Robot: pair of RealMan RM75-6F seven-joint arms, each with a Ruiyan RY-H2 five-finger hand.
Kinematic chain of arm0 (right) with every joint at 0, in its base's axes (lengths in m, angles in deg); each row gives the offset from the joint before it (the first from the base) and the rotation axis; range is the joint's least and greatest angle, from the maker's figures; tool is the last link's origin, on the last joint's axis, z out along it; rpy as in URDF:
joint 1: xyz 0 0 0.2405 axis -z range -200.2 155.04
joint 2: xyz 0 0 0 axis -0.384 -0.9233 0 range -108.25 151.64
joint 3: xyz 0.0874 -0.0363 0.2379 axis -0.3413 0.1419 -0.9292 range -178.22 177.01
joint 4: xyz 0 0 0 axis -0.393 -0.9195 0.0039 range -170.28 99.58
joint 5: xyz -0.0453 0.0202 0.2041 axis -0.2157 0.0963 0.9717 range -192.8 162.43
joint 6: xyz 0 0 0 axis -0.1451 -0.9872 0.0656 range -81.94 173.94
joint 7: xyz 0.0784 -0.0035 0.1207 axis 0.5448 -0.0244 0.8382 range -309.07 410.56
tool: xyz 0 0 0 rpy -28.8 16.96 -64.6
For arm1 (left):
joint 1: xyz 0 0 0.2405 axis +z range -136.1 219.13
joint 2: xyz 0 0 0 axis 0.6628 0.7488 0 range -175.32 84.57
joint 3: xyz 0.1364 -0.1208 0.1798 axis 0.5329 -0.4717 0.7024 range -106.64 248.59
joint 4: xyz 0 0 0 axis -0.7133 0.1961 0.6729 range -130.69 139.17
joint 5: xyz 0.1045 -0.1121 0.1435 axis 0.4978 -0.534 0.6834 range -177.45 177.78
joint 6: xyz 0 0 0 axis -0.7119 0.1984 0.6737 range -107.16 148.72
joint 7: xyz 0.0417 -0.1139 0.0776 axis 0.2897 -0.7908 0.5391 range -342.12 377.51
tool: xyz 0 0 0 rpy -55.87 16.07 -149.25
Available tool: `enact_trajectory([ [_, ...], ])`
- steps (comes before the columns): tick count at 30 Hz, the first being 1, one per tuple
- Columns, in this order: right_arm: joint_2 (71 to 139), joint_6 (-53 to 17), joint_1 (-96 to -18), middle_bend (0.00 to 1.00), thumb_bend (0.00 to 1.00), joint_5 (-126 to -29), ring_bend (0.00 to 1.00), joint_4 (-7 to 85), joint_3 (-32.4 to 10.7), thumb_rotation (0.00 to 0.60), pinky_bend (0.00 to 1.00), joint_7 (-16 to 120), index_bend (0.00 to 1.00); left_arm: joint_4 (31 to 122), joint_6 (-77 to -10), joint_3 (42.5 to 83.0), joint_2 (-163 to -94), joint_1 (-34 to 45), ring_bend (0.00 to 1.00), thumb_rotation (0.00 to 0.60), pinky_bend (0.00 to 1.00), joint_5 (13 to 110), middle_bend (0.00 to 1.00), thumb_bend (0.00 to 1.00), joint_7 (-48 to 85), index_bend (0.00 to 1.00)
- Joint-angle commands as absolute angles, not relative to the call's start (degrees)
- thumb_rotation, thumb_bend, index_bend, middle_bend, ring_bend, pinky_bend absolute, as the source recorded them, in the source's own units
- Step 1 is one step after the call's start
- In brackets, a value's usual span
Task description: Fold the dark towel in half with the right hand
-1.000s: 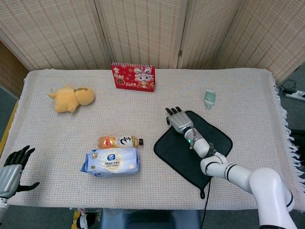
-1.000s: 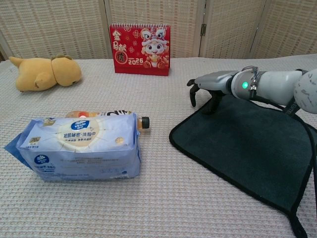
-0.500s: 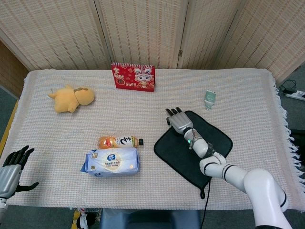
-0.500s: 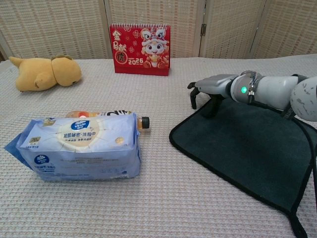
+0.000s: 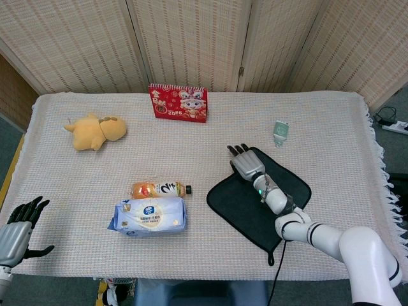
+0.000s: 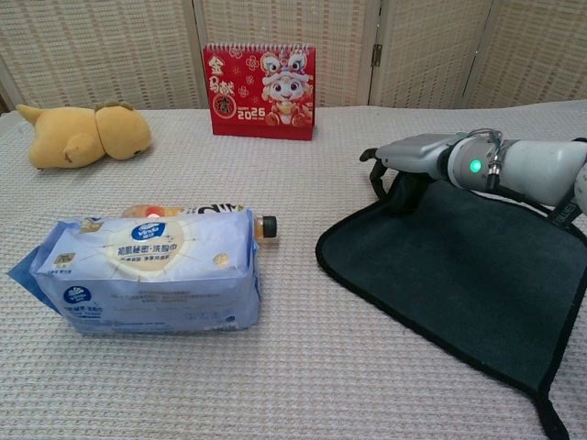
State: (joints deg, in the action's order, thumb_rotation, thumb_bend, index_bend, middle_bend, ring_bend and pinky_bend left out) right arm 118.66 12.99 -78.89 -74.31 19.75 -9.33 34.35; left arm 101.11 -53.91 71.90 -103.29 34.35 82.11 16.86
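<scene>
The dark towel (image 5: 255,201) lies flat on the table's right half, turned like a diamond, and fills the right of the chest view as the dark towel (image 6: 459,266). My right hand (image 5: 245,164) rests palm down over its far corner. In the chest view the right hand (image 6: 408,160) has its fingers curled down over that corner, and the towel's edge rises toward them. Whether the corner is pinched is hidden. My left hand (image 5: 16,233) hangs off the table's near left corner with fingers spread, holding nothing.
A tissue pack (image 5: 148,217) and an orange drink bottle (image 5: 159,189) lie left of the towel. A yellow plush toy (image 5: 95,131) sits far left, a red calendar (image 5: 178,102) at the back, and a small packet (image 5: 281,132) behind the towel.
My right hand has slid rightward from just beyond the towel's far corner onto it. The towel's left edge has shifted very slightly right. The left hand has barely moved.
</scene>
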Motion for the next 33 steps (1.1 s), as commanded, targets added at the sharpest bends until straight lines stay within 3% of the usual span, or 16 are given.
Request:
enact_trajectory([
  [1, 116.7, 10.8, -77.6, 0.07, 0.45, -75.6, 0.00, 23.0, -8.9, 0.600, 0.00, 34.6, 0.60, 101.2, -54.2, 72.0, -103.2, 34.5, 0.00, 0.600, 0.00, 82.3, 0.00, 0.13, 16.8, 0.01],
  [17, 100.9, -2.8, -66.1, 0.08, 0.45, -87.2, 0.00, 43.3, -0.9, 0.600, 0.00, 36.4, 0.63, 101.2, -54.2, 72.5, -103.8, 34.5, 0.00, 0.600, 0.00, 83.0, 0.00, 0.13, 18.1, 0.00],
  [25, 98.4, -6.2, -60.0, 0.08, 0.45, -93.2, 0.00, 43.1, 4.7, 0.600, 0.00, 40.9, 0.63, 101.5, -54.4, 72.7, -104.2, 34.6, 0.00, 0.600, 0.00, 83.1, 0.00, 0.14, 19.1, 0.00],
  [33, 98.5, -8.3, -56.5, 0.08, 0.45, -97.4, 0.00, 40.0, 6.9, 0.600, 0.00, 45.5, 0.63, 101.8, -54.7, 72.7, -104.2, 34.8, 0.00, 0.600, 0.00, 83.1, 0.00, 0.13, 19.5, 0.00],
])
